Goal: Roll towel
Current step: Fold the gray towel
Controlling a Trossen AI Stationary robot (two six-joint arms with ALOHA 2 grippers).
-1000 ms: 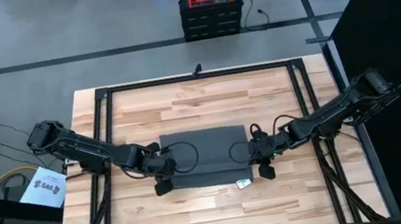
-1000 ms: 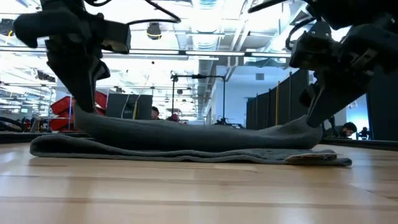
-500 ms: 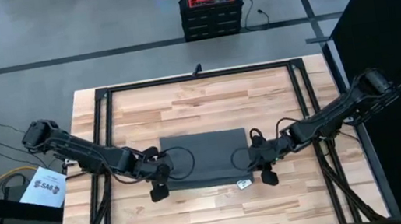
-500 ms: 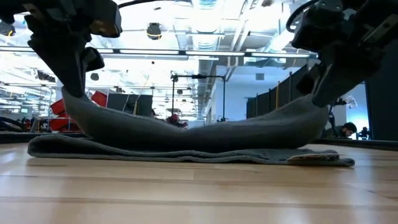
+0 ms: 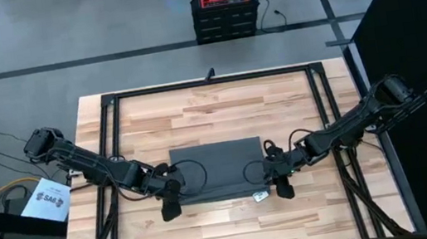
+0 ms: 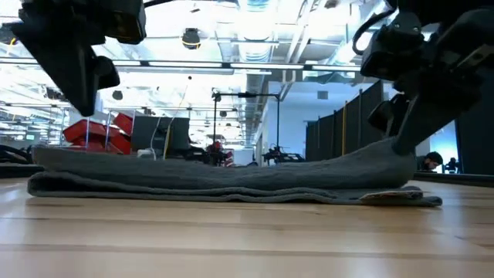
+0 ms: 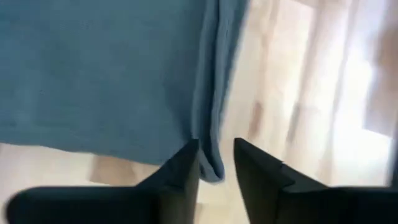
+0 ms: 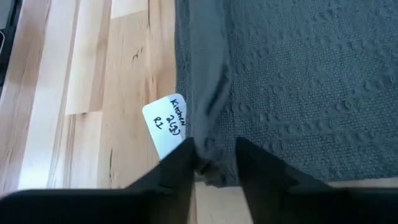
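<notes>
In the middle of the table (image 5: 309, 206) you have the towel (image 5: 216, 169), lying flat and folded over on itself, with its white tag (image 5: 259, 198) sticking out at the near corner on the right side. Your left gripper (image 5: 170, 194) is at the towel's left near corner and your right gripper (image 5: 276, 179) at its right near corner, one at each end, probably so that the near border moves evenly when it is turned over. In each wrist view the two fingers stand narrowly apart with the doubled border of the cloth between them; I judge only the right gripper is pinching it, a little raised in the low view. The far border lies free, and bare wood is open beyond it and in front, so there is room to roll either way.
</notes>
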